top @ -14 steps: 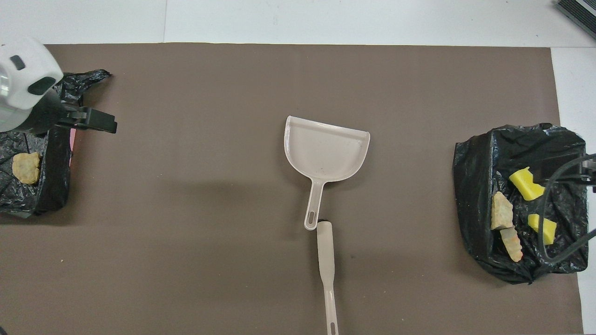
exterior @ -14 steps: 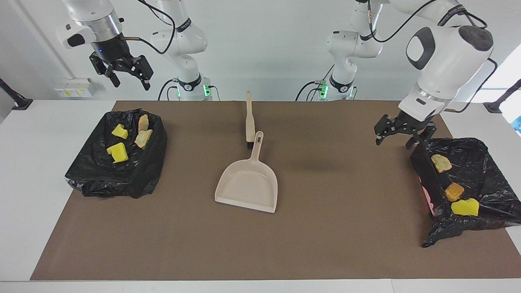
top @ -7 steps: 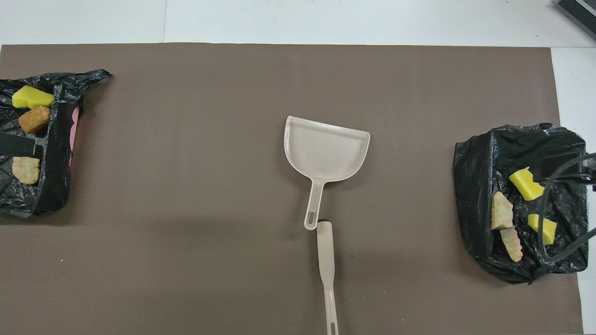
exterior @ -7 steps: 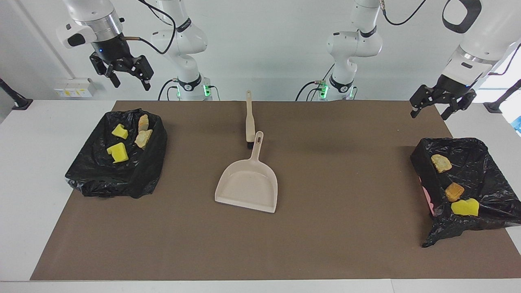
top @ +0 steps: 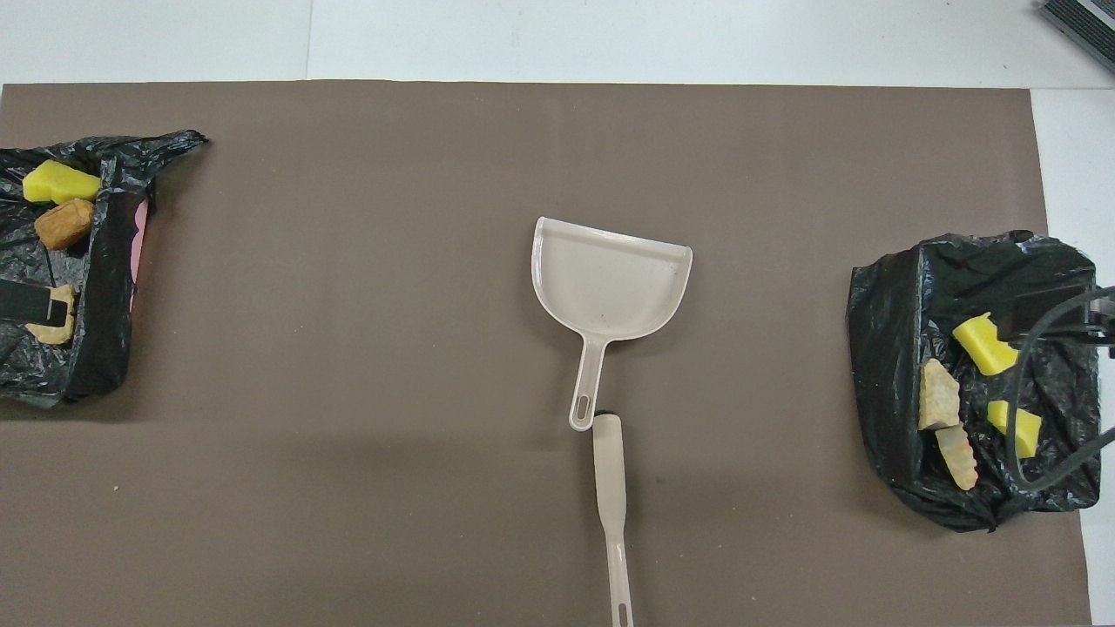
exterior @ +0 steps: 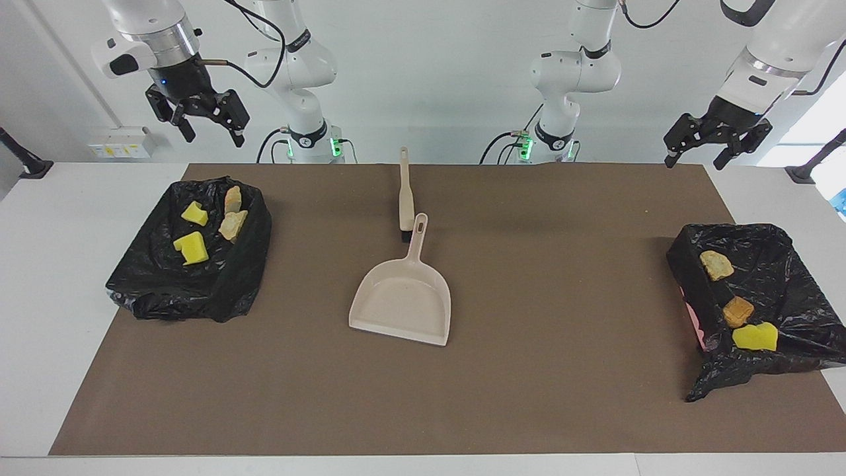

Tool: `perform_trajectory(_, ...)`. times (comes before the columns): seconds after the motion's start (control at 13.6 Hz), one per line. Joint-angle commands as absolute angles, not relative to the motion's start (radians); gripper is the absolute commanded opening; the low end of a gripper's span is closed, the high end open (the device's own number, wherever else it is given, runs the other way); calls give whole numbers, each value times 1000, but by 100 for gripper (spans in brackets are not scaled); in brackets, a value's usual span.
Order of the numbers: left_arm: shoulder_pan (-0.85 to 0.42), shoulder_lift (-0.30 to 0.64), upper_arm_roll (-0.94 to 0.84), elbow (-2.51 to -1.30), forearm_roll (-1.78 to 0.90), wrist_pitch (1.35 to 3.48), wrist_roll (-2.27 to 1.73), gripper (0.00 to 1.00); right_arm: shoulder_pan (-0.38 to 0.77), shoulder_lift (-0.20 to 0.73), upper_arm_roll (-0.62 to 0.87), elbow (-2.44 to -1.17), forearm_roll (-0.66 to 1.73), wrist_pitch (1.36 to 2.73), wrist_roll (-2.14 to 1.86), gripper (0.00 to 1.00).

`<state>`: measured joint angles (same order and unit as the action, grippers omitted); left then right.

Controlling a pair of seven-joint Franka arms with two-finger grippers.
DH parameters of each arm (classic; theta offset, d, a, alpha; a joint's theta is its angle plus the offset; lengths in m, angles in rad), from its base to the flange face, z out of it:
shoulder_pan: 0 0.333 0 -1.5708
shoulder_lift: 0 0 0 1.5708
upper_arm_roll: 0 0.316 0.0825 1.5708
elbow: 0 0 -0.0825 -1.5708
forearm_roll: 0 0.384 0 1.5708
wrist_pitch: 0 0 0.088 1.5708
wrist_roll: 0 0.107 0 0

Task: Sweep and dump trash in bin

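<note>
At both edges of the frame the trash (exterior: 753,336) sits bagged; dustpan (exterior: 403,301) rests centre, empty. Left gripper (exterior: 716,142) and right gripper (exterior: 201,119) hang wide, empty. Job looks done.

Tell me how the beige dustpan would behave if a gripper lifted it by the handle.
The dustpan looks like thin moulded plastic, so probably stiff and light. Its wide pan hangs off a slim handle, so it may droop pan-first. It lies flat on the mat and seems unlikely to roll.
</note>
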<state>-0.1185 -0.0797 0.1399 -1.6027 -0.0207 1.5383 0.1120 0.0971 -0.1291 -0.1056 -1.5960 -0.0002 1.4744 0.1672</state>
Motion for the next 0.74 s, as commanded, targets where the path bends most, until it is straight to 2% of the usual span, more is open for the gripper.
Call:
perform_trajectory(0.0, -126, -95, 137, -1615, 9, 1529, 98, 100, 81, -143, -101, -1612, 21, 1496, 138, 100)
perform_trajectory(0.66, -129, -100, 132, -1620, 14, 1528, 98, 100, 81, -141, -100, -1612, 5, 1503, 133, 100)
